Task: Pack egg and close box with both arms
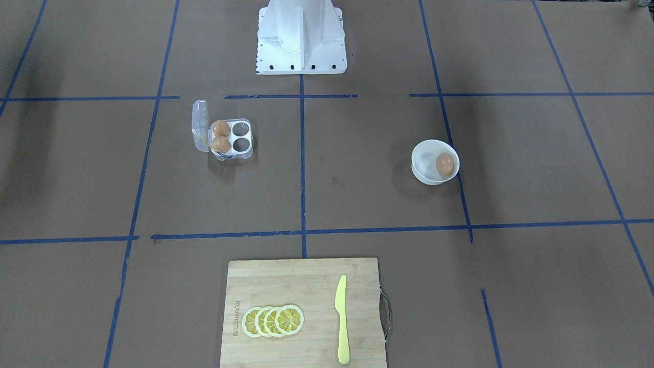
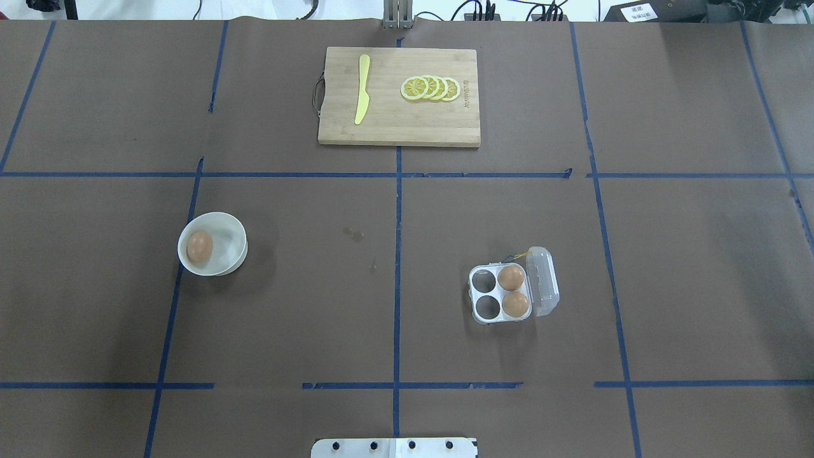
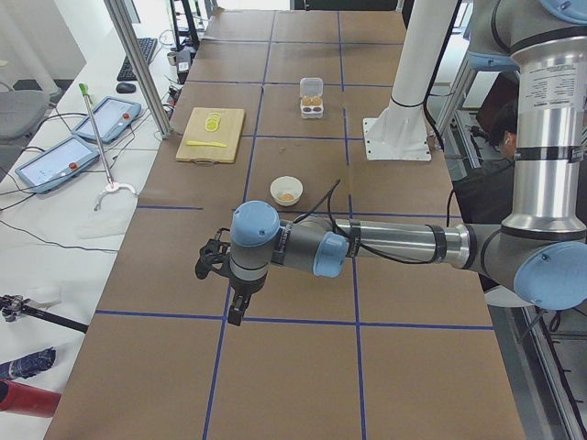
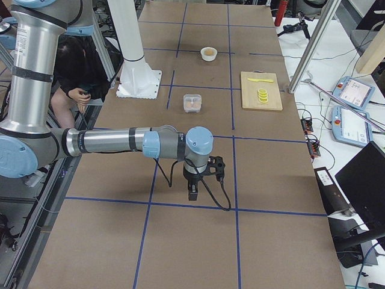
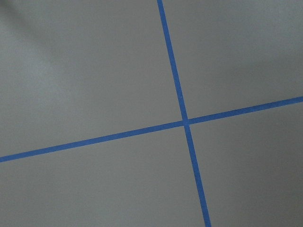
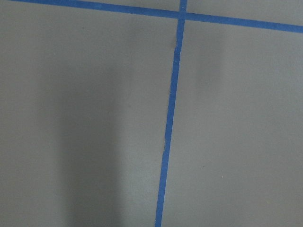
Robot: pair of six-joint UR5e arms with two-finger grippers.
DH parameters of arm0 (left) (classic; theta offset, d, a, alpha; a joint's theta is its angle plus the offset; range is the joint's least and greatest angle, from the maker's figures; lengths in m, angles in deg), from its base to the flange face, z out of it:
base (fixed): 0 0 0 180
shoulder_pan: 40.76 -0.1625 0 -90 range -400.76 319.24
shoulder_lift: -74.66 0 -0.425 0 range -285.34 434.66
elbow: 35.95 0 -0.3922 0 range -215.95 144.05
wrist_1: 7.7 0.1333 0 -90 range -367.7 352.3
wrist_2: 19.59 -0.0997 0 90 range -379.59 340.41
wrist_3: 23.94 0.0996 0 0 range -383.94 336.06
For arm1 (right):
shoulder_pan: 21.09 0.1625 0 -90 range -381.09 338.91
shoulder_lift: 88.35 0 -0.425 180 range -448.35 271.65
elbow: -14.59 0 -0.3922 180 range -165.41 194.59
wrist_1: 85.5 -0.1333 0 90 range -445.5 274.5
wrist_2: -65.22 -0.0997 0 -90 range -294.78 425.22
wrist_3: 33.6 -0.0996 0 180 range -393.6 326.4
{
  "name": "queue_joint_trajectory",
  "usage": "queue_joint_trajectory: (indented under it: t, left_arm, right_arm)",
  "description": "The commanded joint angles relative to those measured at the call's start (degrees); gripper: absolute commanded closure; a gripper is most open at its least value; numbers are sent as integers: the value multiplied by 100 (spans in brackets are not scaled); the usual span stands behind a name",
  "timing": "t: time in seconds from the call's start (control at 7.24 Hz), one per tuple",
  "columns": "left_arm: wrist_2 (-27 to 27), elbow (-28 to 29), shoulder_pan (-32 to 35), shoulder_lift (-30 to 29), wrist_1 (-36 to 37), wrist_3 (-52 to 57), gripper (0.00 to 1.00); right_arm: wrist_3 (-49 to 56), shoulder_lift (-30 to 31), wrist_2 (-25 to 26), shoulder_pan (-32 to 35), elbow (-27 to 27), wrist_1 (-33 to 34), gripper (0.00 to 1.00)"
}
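Small smooth orange-brown egg [image 2: 199, 247] lies in a round white bowl [image 2: 232, 235], against one wall. It is well apart from the fingers of the black two-finger left gripper [image 3: 237, 312], which hangs over bare brown paper. Whether those fingers are wide or narrow cannot be told from the side view. Same for the black two-finger right gripper [image 4: 192, 191].

Small clear plastic four-cell carton [image 2: 474, 294] sits well beyond the right fingers. Its lid is open to one side, two cells are filled and two are empty.

The egg is judged light, rigid, smooth and likely slippery, and it may crack if squeezed. Best hold looks like coming from above with the pads across its narrow waist and a gentle close. The near bowl wall leaves little room for one finger.

The carton looks thin, light and flexy, so it probably slides when pushed. One gripper could steady the base while the other presses the lid's free edge.
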Motion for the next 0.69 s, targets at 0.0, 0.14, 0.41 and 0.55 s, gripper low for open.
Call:
queue_joint_trajectory:
  t: [0.0, 0.14, 0.41, 0.55]
  left_arm:
    - [4, 5, -112, -43, -156, -49, 0]
    - [56, 5, -112, -78, -366, -49, 0]
    - [56, 31, -139, -105, -1504, -66, 0]
    - [30, 75, -139, -122, -2154, -58, 0]
  right_arm:
    - [-56, -229, -22, -67, 3, 2, 0]
    - [-65, -370, -13, -77, 3, 2, 0]
    - [-57, -950, 30, -103, -15, -6, 0]
    - [-57, -1248, 39, -103, -58, 2, 0]
